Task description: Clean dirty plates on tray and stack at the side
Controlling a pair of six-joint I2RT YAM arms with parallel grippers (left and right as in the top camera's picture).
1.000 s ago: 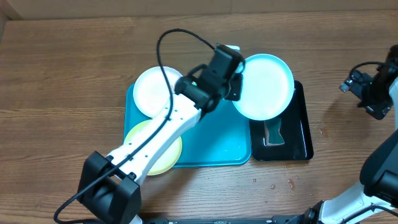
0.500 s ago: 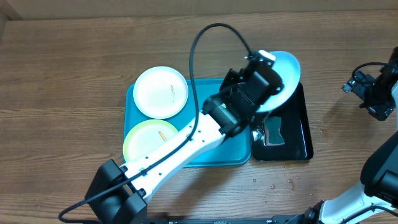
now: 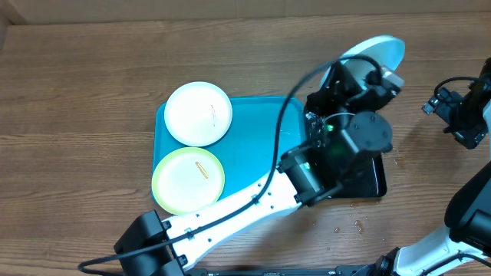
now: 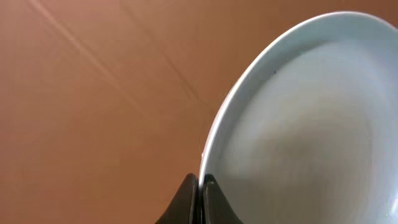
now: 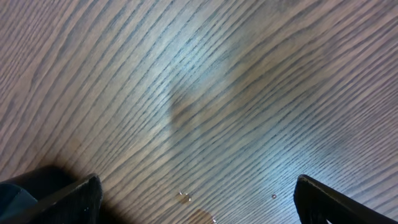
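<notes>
The pale mint-blue round plate (image 3: pixel 377 49) stands tilted on edge, its rim pinched in the left pincer (image 4: pixel 200 198), beyond the glossy black tray (image 3: pixel 377 181). Well to that pincer's left, the white round plate (image 3: pixel 199 113) and yellow-green round plate (image 3: pixel 189 180) lie on the bright turquoise rectangular tray (image 3: pixel 257 146). The right pincer (image 5: pixel 196 202) is spread wide over the wooden desk (image 3: pixel 77 92)

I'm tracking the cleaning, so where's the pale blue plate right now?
Overhead, the pale blue plate is off the turquoise tray, held tilted in the left jaws beyond the black tray's far end.
</notes>
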